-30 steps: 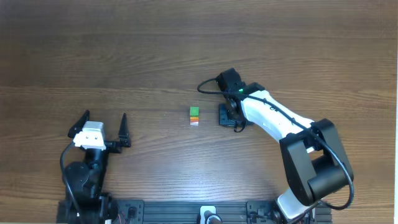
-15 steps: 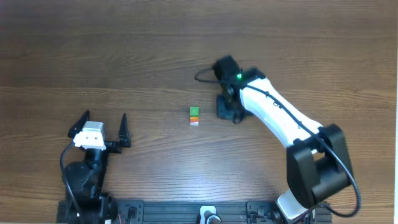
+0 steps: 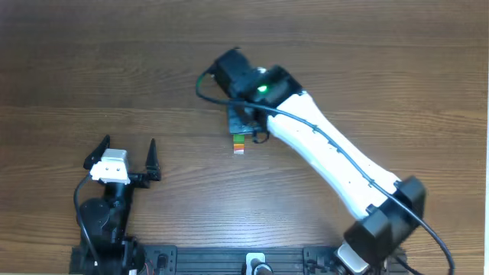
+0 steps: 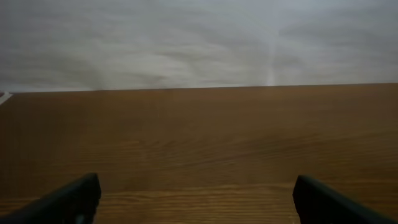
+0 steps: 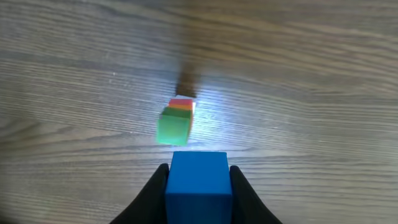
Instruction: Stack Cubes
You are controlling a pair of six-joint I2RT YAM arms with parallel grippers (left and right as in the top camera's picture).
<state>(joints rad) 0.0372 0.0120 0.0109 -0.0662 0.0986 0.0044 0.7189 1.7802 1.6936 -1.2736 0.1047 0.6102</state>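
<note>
- Two fingers of the left gripper are seen spread wide apart, with nothing between them. It is placed close to the near edge of the tabletop, toward the near left corner, with only bare wood in front of it.
- A small stack of four cubes is found at about the middle of the tabletop. A green cube is set on top, an orange cube under it, then a red cube, and a white cube at the bottom. The stack is touched by neither gripper.
- The right arm is stretched from the near right corner across to the middle of the tabletop.
- The right gripper is held just above and beside the stack. Its fingers are pinched on the two opposite sides of a blue cube.
- The blue cube is held upright and lifted off the tabletop, close to the green cube but apart from it.
</note>
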